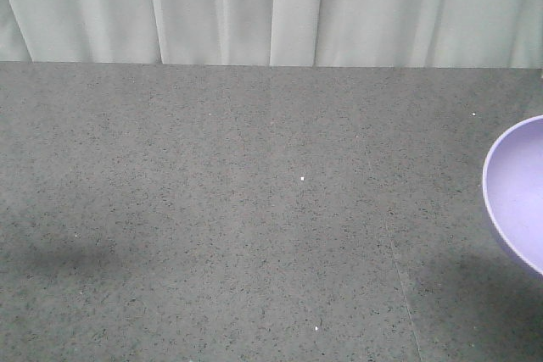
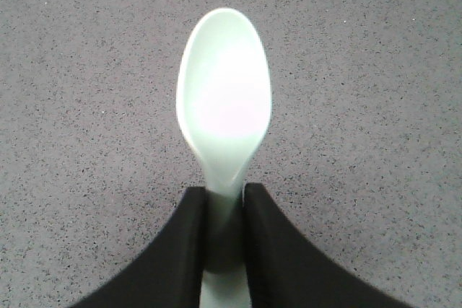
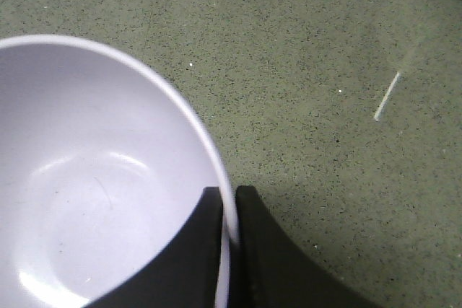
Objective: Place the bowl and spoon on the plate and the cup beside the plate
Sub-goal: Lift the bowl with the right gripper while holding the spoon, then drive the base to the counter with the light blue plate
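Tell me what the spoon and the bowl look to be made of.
The spoon: probably plastic, pale mint, smooth, with a soft sheen on its oval head. The bowl: likely plastic too, lavender, glossy; soft highlights and a fine scratch inside, thin rim.

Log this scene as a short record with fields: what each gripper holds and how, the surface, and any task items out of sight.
Left gripper: shut on the spoon, clamped on its handle, head pointing forward
Right gripper: shut on the bowl, one finger inside the rim, one outside
Inside bowl: empty
Surface: grey speckled table
Backdrop: pale curtain
Plate: not in view
Cup: not in view
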### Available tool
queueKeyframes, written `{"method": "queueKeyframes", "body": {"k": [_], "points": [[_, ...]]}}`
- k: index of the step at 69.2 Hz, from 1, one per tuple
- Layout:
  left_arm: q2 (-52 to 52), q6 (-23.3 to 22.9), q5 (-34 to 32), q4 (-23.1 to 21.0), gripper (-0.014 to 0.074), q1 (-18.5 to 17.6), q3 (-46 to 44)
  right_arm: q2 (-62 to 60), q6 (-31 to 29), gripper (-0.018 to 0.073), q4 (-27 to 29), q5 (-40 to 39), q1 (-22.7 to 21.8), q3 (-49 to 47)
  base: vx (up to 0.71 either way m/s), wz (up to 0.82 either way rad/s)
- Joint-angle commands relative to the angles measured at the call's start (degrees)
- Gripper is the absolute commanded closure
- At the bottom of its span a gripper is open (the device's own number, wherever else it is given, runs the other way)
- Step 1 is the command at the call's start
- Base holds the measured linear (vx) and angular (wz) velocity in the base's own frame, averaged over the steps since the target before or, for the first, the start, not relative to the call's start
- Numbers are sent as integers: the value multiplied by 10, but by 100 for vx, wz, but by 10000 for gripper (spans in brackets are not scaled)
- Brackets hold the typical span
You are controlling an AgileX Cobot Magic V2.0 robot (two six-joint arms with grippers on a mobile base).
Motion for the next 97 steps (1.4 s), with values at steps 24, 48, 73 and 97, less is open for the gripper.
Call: {"method": "queueKeyframes", "body": {"k": [24,48,73,97], "points": [[-10,0,-29,2,603,-2,-15,0,0,565,1,-38,-3,-15,0,0],[-10,0,-29,2,603,-2,-15,0,0,565,1,-38,-3,-14,0,0],[-10,0,-29,2,603,-2,-15,0,0,565,1,-37,-3,-14,0,0],[-10,0,-29,2,603,-2,-15,0,0,565,1,-38,-3,-14,-2,-9]]}}
